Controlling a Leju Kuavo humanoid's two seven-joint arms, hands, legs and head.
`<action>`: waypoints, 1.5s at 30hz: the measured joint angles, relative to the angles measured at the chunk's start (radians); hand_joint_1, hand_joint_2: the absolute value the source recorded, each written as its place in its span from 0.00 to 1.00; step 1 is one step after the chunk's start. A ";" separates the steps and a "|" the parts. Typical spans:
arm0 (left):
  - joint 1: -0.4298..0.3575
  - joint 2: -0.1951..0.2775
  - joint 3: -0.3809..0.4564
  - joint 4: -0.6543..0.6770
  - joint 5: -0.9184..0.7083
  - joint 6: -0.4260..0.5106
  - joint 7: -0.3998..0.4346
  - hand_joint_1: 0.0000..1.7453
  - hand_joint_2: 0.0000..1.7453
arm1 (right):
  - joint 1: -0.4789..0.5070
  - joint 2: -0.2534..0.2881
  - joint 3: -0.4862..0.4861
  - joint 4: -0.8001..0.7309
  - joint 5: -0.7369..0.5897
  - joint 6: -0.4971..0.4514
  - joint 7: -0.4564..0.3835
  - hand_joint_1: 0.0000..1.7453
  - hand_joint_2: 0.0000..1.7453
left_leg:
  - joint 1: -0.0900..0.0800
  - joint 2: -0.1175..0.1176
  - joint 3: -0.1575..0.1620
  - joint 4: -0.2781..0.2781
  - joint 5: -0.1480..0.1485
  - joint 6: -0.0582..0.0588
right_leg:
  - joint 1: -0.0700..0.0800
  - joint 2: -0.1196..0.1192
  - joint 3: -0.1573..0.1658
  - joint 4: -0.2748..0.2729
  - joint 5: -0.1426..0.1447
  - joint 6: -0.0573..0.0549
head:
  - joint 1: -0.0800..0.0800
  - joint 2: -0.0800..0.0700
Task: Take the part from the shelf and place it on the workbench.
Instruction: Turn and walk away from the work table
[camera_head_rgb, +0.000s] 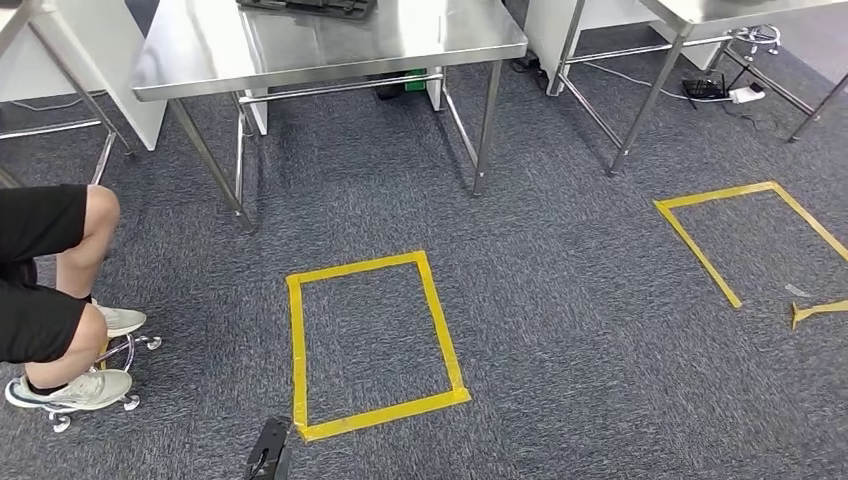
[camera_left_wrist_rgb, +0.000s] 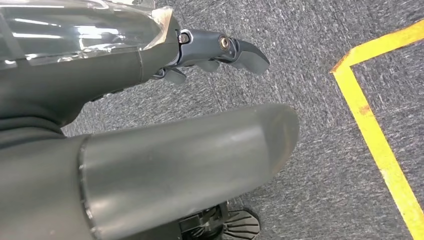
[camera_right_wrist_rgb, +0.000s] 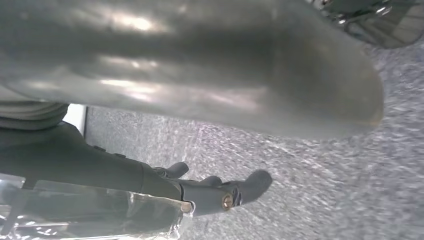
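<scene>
A steel workbench (camera_head_rgb: 200, 50) stands ahead of me across the grey carpet, with a flat dark object (camera_head_rgb: 305, 8) at its far edge. My left hand (camera_left_wrist_rgb: 150, 75) hangs by my side over the carpet, its dark fingers (camera_left_wrist_rgb: 235, 50) stretched out and its thumb (camera_left_wrist_rgb: 200, 155) apart from them, holding nothing. The tip of that left hand (camera_head_rgb: 268, 452) pokes into the bottom of the head view. My right hand (camera_right_wrist_rgb: 150, 180) hangs the same way, its fingers (camera_right_wrist_rgb: 240, 192) spread from the thick thumb (camera_right_wrist_rgb: 225, 85), with nothing in it.
A yellow tape rectangle (camera_head_rgb: 296, 340) marks the floor just ahead, and a second tape outline (camera_head_rgb: 700, 250) lies to the right. A person (camera_head_rgb: 50, 280) sits on a wheeled stool at the left. Another steel table (camera_head_rgb: 700, 10) and cables (camera_head_rgb: 715, 90) are at the back right.
</scene>
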 joint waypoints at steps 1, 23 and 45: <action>0.000 0.000 0.000 -0.002 0.000 0.001 -0.001 0.00 0.00 | 0.001 -0.001 0.000 0.000 0.000 0.000 0.000 0.00 0.00 | 0.003 -0.008 -0.005 0.013 -0.013 -0.005 | -0.003 0.007 -0.001 -0.001 0.004 -0.007 | 0.000 0.000; 0.041 -0.009 0.022 -0.013 -0.020 0.028 -0.029 0.00 0.00 | 0.011 -0.003 -0.015 0.000 -0.002 0.001 -0.015 0.00 0.00 | 0.003 -0.019 0.023 -0.007 -0.023 0.035 | -0.003 0.023 -0.166 0.279 -0.075 0.016 | 0.009 0.000; 0.050 -0.019 0.072 -0.032 -0.040 0.034 -0.057 0.00 0.00 | -0.010 -0.012 -0.015 0.000 0.009 0.001 -0.015 0.00 0.00 | 0.012 -0.151 0.023 0.023 -0.050 0.002 | -0.010 0.152 -0.052 0.013 0.039 0.010 | -0.001 0.000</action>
